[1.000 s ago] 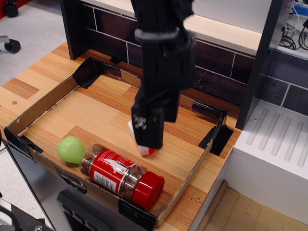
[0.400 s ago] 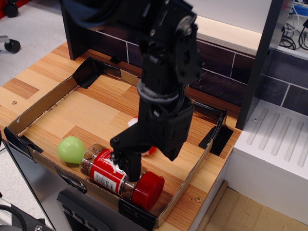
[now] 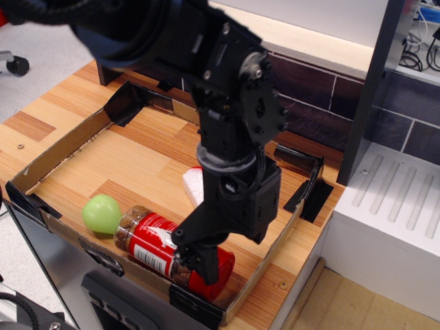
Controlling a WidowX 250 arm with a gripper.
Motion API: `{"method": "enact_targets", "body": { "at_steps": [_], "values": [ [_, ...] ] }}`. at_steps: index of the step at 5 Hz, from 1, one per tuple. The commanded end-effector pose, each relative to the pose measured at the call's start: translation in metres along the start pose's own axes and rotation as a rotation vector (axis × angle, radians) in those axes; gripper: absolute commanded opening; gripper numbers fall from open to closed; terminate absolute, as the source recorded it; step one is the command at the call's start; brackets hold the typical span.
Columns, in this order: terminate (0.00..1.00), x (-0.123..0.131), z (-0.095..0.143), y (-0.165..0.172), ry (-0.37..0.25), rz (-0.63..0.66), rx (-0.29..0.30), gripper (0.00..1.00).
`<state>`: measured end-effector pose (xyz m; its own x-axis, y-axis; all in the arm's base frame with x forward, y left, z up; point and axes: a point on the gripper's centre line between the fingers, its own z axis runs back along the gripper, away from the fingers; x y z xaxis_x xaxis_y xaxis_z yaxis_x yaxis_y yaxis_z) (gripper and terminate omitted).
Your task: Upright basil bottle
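1. Since the earlier frames your arm has swung down and toward the near side; the hand (image 3: 199, 260) has gone from hanging over the red-and-white wedge toy (image 3: 194, 184) to sitting low at the lid end of the basil bottle (image 3: 155, 246).
2. Your hand's dark fingers (image 3: 208, 265) now overlap the bottle's neck and its red lid (image 3: 223, 265), hiding most of the join between them. You cannot tell from this view whether the hand is clenched on the bottle or spread apart around it.
3. You see the basil bottle lying on its side, unchanged in place, along the near wall of the cardboard tray (image 3: 65, 141), with the lid pointing to the right and the brownish contents showing at the left end.
4. You find the green pear toy (image 3: 101, 213) touching the bottle's base end on the left, also against the near wall.
5. You can now see more of the wedge toy behind the arm, near the tray's middle, apart from the bottle.
6. Your tray rests on the wooden table (image 3: 31, 127), with a dark tiled wall (image 3: 309, 93) behind it.
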<state>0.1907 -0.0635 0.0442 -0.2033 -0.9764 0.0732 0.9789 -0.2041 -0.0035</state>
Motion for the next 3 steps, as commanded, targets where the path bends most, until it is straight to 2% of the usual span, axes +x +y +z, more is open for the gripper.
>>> {"method": "enact_targets", "body": {
  "at_steps": [1, 3],
  "values": [
    [0.0, -0.015, -0.005, -0.008, 0.008, 0.093, 0.015, 1.0],
    [0.0, -0.016, -0.016, -0.013, 0.02, 0.147, 0.016, 1.0]
  ]
}}
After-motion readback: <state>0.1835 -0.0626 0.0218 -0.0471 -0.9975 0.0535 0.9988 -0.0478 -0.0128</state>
